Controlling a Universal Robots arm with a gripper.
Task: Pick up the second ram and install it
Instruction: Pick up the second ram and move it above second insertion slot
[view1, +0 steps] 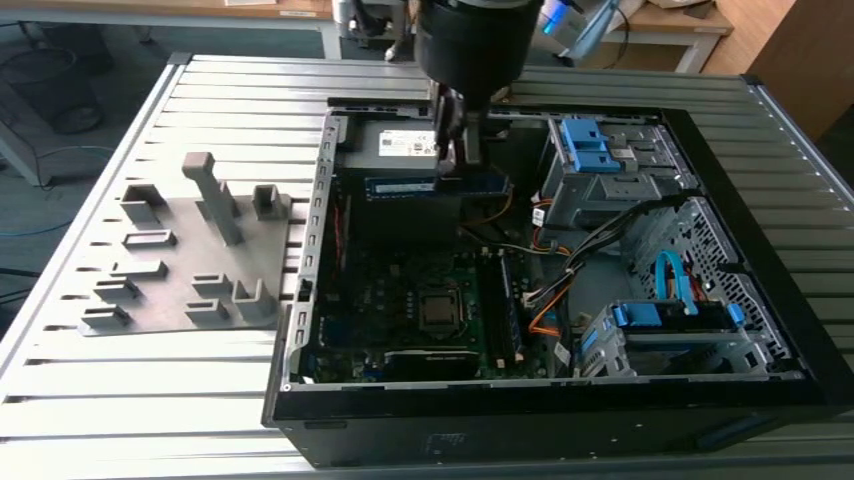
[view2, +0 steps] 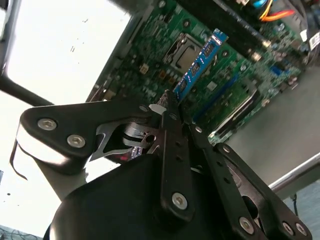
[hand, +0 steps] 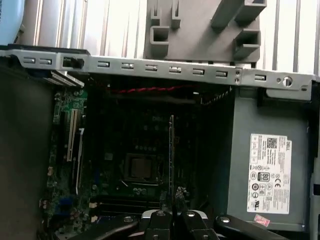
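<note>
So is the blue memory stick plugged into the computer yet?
Out, not plugged in. In the exterior view the ram stick hangs clamped between the fingers, raised above the motherboard and not seated in any slot.

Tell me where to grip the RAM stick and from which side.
Take the second ram by its flat faces, mid-length at the upper long edge, from above, as the gripper holds it: the thin board stands on edge, its lower edge free.

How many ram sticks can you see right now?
1: the second ram, clamped in the gripper over the motherboard. Another may already be seated there; I cannot tell.
</note>
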